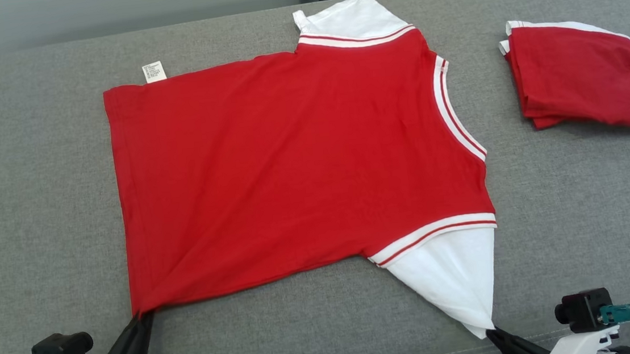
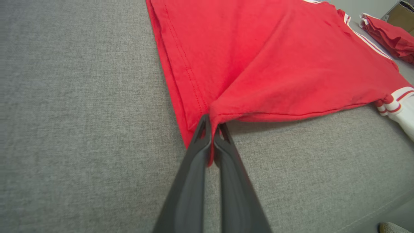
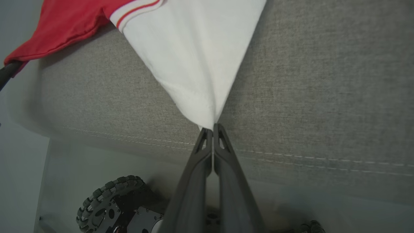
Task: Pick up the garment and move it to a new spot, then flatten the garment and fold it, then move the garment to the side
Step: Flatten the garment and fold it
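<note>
Soft, bright, even light falls from overhead, without glare. The folded red garment (image 1: pixel 586 79) casts a thin shadow along its near edge. The red T-shirt (image 2: pixel 275 64) shades the grey cushion (image 2: pixel 81 113) under its lifted hem. Both wrist views bow at the edges, and the left gripper's fingers (image 2: pixel 190 194) blur near the lens.

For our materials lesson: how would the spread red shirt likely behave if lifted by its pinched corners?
Probably floppy: the shirt peaks into pulled points at the left gripper and right gripper. Likely light: thin cloth, sagging between them.
</note>
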